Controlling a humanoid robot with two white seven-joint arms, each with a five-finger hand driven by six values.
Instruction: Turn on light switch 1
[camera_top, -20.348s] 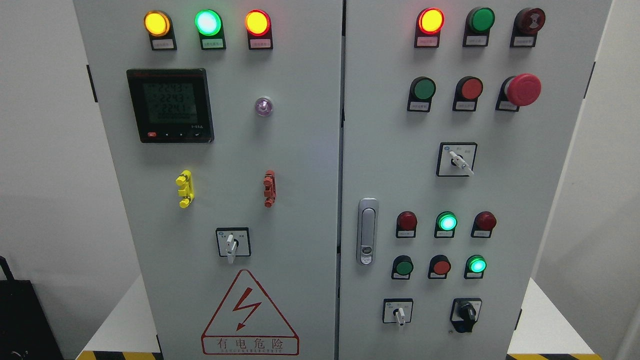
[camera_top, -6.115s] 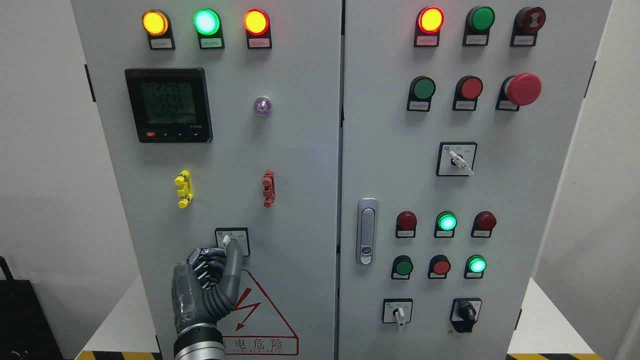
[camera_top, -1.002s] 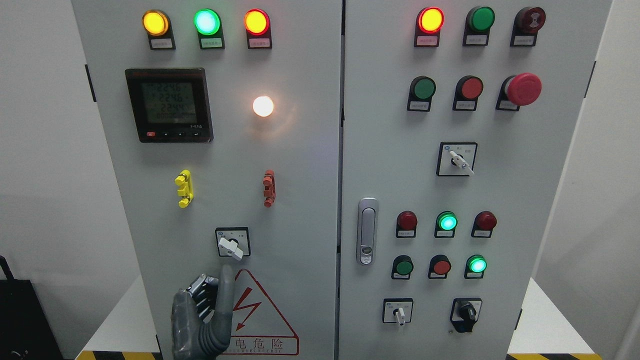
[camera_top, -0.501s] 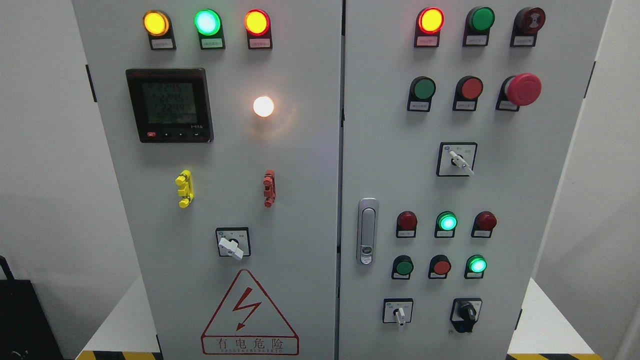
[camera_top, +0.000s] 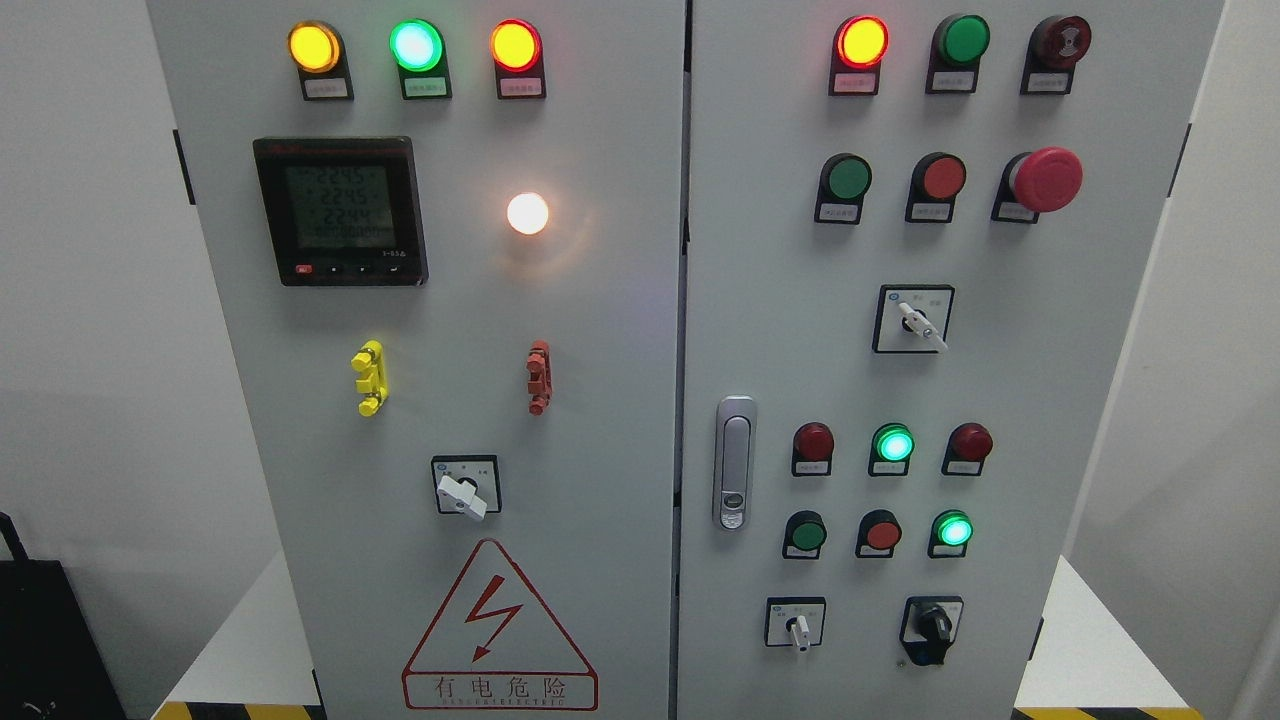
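Rotary switch (camera_top: 462, 494) below meter (camera_top: 340, 211), lever slanted; lamp (camera_top: 527, 213) right of meter glows. Neither hand visible, grip unknowable. Risk: any stray re-contact flips it off.

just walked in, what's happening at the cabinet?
Nothing is being handled right now: neither robot hand is in view. On the left door the rotary switch sits turned off vertical, handle pointing lower right, and the round lamp above it glows white. So light switch 1 looks on. The meter is lit, as are the three indicator lights along the top of the left door.
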